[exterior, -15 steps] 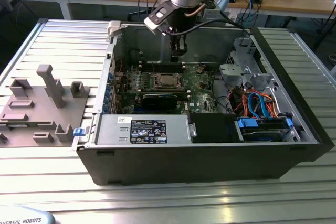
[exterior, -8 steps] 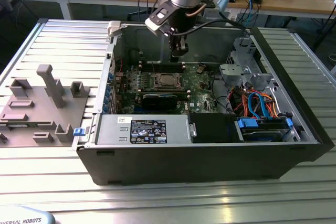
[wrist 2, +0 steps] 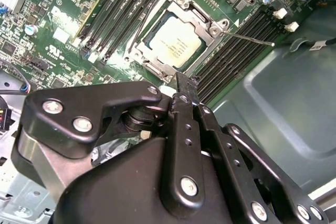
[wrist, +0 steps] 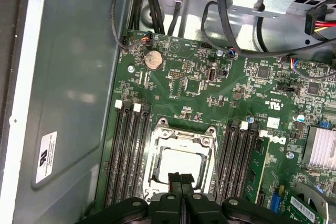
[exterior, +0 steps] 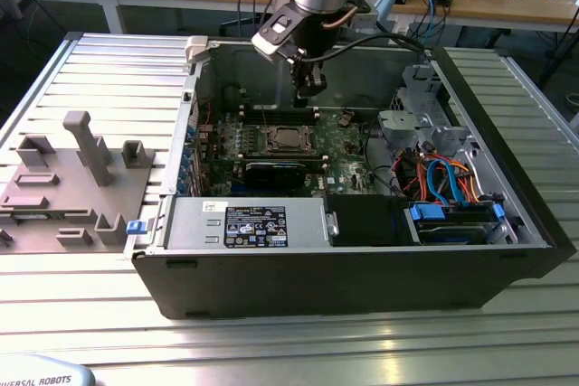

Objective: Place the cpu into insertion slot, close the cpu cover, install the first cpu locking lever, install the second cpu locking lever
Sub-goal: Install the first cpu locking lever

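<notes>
The cpu [wrist 2: 176, 41] lies in the insertion slot [exterior: 288, 139] on the green motherboard, its dull silver top showing. The silvery cpu cover [wrist 2: 203, 22] lies flat around it, framing the chip. A thin wire locking lever [wrist 2: 248, 38] sticks out from one corner of the socket over the black memory slots. My gripper [wrist: 181, 178] hangs just above the edge of the cpu [wrist: 177, 162] and cover [wrist: 181, 132], its two black fingers pressed together with nothing between them. In the exterior view the gripper [exterior: 307, 93] hovers over the board behind the socket.
The board sits inside an open computer case [exterior: 362, 268]. Black memory slots [wrist: 128, 150] flank the socket. A drive cage [exterior: 412, 124] with coloured cables stands at the exterior view's right, a grey parts fixture [exterior: 72, 178] at its left.
</notes>
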Robot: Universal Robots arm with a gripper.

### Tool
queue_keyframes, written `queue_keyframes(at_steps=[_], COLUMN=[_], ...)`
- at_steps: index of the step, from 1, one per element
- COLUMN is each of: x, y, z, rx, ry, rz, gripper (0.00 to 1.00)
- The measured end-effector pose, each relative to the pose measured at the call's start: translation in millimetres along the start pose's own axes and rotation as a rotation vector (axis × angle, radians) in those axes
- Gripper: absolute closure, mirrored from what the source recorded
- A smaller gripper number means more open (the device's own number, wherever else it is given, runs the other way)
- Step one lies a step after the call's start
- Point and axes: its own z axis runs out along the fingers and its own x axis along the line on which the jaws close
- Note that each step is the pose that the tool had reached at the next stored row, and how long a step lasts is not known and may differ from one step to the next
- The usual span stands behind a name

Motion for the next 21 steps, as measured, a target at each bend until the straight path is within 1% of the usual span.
queue_keyframes(at_steps=[12, 21], x=[0.0, 0.0], y=[0.0, 0.0], z=[0.0, 0.0], rx=[0.0026, 0.0032], ry=[-0.0069, -0.0081], rz=[-0.071, -0.097], gripper=[0.89, 0.89])
